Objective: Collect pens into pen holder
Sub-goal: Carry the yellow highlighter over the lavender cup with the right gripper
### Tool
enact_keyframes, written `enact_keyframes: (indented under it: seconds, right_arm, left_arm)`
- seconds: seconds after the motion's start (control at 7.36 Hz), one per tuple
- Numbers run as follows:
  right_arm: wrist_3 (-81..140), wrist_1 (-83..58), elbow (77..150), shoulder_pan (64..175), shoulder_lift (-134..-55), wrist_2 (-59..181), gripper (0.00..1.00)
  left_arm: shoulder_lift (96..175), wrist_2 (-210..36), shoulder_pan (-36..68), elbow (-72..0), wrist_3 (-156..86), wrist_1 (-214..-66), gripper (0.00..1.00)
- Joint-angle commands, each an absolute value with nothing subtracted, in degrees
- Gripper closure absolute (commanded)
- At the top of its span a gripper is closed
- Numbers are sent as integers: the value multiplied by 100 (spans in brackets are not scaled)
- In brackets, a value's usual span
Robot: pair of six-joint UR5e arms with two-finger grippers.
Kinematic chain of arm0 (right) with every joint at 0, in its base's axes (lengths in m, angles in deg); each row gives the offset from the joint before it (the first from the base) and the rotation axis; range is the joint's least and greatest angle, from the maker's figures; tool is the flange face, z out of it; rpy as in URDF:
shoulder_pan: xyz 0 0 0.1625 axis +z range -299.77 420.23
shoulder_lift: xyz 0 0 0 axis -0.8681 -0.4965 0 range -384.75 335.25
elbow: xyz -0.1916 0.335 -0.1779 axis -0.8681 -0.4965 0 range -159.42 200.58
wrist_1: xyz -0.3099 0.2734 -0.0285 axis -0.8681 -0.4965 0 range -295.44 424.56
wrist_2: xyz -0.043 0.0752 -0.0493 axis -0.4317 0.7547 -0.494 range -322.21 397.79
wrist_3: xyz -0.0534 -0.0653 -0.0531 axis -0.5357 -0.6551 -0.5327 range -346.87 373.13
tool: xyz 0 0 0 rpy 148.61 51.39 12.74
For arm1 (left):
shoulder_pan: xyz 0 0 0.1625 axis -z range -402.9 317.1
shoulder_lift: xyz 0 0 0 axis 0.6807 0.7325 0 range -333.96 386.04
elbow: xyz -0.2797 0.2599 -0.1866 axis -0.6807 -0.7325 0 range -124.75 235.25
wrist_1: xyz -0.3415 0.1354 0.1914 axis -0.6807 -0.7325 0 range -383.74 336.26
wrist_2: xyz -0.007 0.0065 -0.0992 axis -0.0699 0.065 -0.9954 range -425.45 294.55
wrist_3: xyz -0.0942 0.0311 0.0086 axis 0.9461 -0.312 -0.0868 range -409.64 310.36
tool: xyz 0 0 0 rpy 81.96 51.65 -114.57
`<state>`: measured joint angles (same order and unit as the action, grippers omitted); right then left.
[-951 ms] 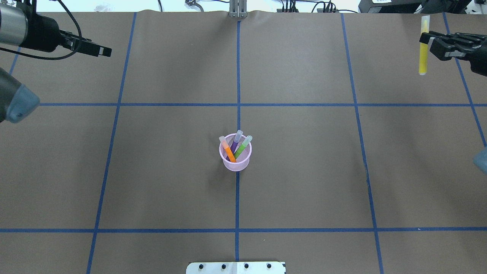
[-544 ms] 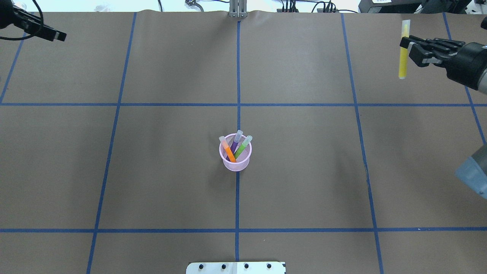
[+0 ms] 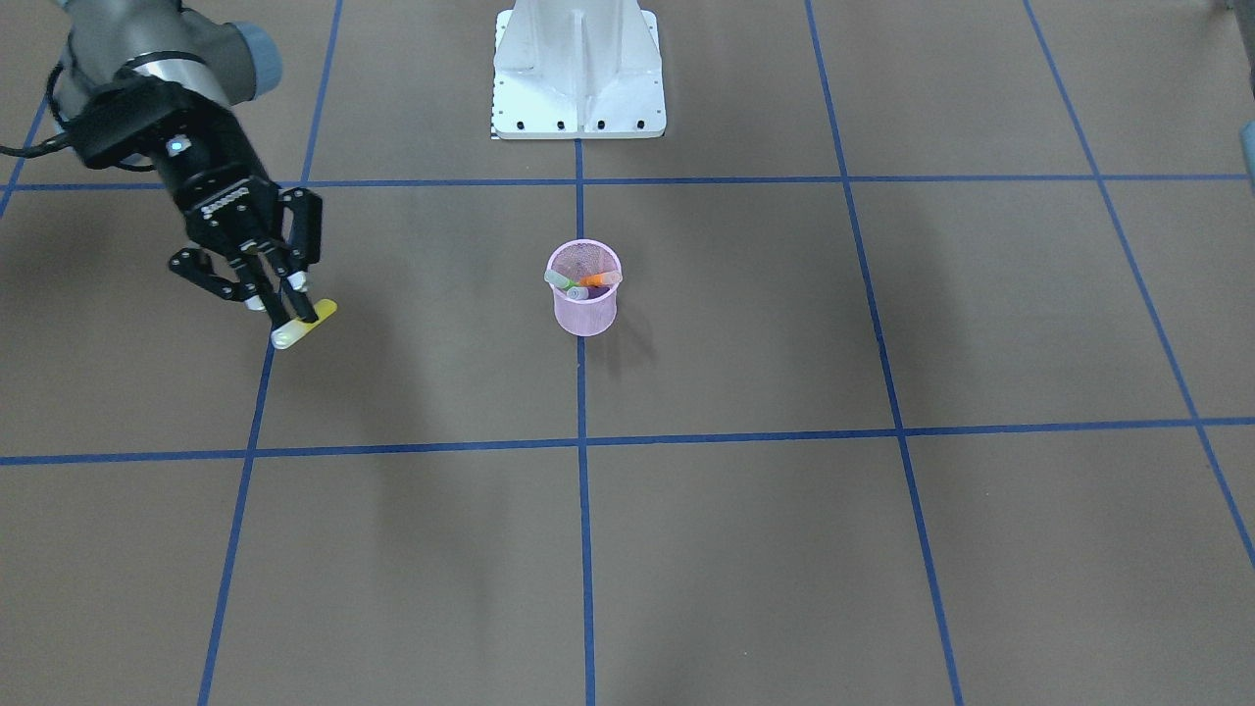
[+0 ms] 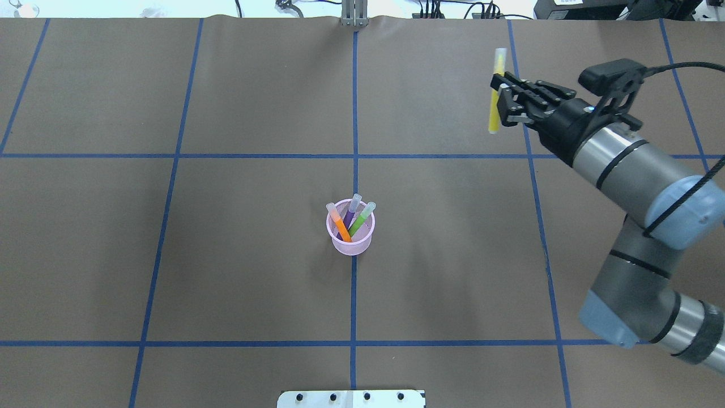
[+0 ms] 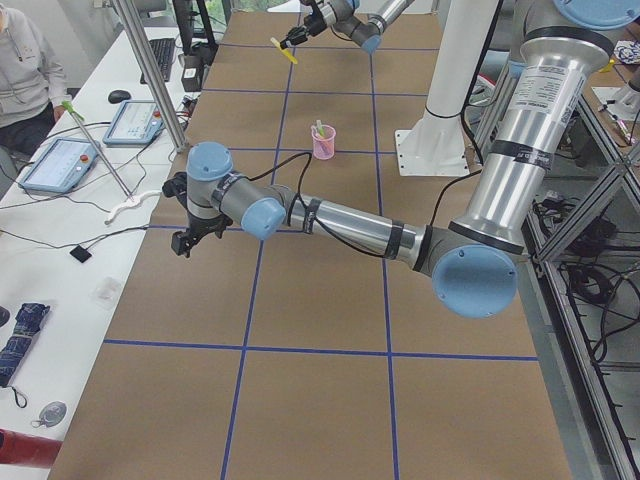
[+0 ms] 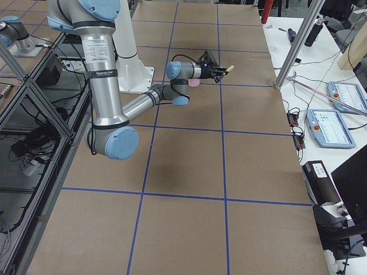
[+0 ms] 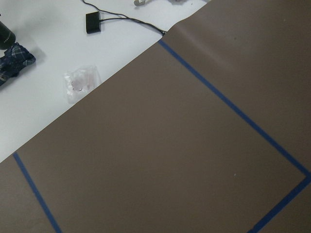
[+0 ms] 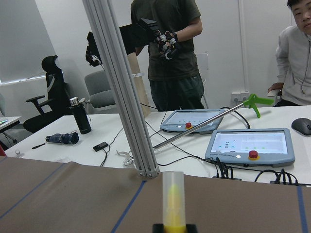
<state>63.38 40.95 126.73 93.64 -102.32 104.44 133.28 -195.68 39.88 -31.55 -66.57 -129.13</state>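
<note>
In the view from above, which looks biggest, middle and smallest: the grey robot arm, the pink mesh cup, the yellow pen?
1. Grey right robot arm.
2. Pink mesh cup, wider.
3. Yellow pen, thinner yet longer; held up nearer the camera, so that order is unsure.

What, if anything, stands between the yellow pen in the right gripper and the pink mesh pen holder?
Nothing visible does. Only bare brown paper with blue tape lines lies between the yellow pen, in the right gripper, and the pen holder. The orange pen, purple pen and green pen inside leave part of its mouth free.
</note>
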Motion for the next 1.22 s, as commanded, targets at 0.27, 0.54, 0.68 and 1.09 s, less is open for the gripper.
enact_keyframes:
  seconds: [0.27,0.54,0.68,1.09]
  right_arm:
    - [5787,3722,12212,7530,-9087,8863,100]
    - [5813,3714,11711,7167,-8637,8264,100]
    - [5804,3714,11535,7166,-8497,8244,100]
    - [5795,3705,11261,7166,-8452,8235,100]
  left_arm:
    - [13011,-19561,4297,-3194,-7214,-12358,1]
    - [12958,-19561,4297,-3194,-7170,-12375,1]
    - [12949,-19561,4297,-3194,-7170,-12376,1]
    - [12914,-19561,4297,-3194,-7162,-12384,1]
